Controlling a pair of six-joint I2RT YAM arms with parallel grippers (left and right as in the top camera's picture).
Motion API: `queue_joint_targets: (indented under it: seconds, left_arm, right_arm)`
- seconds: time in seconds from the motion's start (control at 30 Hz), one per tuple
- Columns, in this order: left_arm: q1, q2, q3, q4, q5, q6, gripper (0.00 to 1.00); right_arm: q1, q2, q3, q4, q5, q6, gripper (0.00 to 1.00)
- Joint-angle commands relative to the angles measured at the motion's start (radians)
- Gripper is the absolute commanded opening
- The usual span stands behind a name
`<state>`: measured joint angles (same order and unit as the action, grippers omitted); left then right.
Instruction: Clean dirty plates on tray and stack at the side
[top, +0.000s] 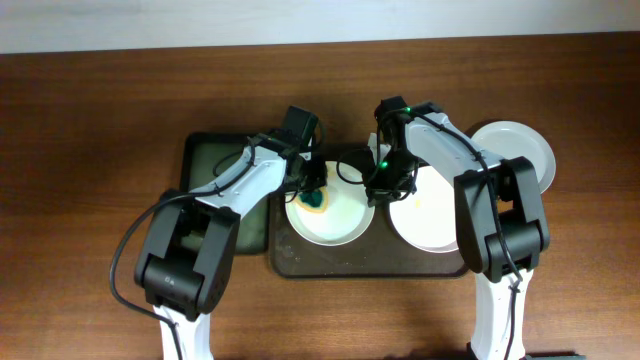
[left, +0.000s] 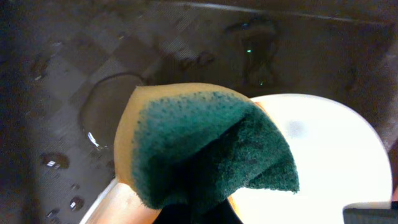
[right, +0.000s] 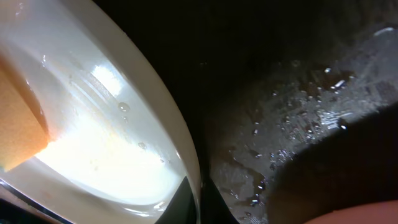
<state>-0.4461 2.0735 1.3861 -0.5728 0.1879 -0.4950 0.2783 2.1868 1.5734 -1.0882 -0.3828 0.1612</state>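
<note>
Two plates lie on the dark brown tray (top: 340, 266): a left plate (top: 335, 222) and a right plate (top: 432, 222). A third plate (top: 522, 148) sits off the tray at the right. My left gripper (top: 313, 192) is shut on a green and yellow sponge (left: 205, 146) and holds it over the left plate (left: 323, 155). My right gripper (top: 378, 187) is shut on the rim of the left plate (right: 106, 124), one finger on each side. The sponge's yellow edge (right: 18, 137) shows on that plate. The tray floor (right: 292, 118) is wet.
A narrower black-rimmed greenish tray (top: 208, 165) lies left of the brown tray, under my left arm. Water drops lie on the tray floor (left: 74, 124). Bare wooden table surrounds both trays.
</note>
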Motion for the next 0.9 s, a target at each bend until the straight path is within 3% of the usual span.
queue_joint_targets:
  seconds: [0.0, 0.2, 0.5, 0.57, 0.67, 0.87]
  left_arm:
    - [-0.019, 0.185, -0.044, -0.005, 0.215, 0.090, 0.00]
    - [-0.022, 0.198, -0.037, -0.052, 0.430, 0.185, 0.00]
    - [-0.019, 0.192, 0.119, -0.090, 0.703, 0.200, 0.00]
    - [-0.014, 0.165, 0.174, -0.169, 0.663, 0.241, 0.00]
    - [-0.013, 0.095, 0.216, -0.251, 0.481, 0.243, 0.00]
    - [0.010, -0.122, 0.224, -0.360, 0.017, 0.219, 0.00]
  right_arm:
    - [0.005, -0.032, -0.010, 0.004, 0.000, 0.005, 0.04]
    - [0.005, -0.032, -0.010, 0.005, 0.001, 0.005, 0.04]
    - [0.005, -0.032, -0.010, 0.005, 0.001, 0.005, 0.04]
    - [0.005, -0.032, -0.010, 0.005, 0.001, 0.005, 0.04]
    - [0.005, -0.032, -0.010, 0.005, 0.001, 0.005, 0.04]
    - [0.005, -0.032, -0.010, 0.005, 0.001, 0.005, 0.06]
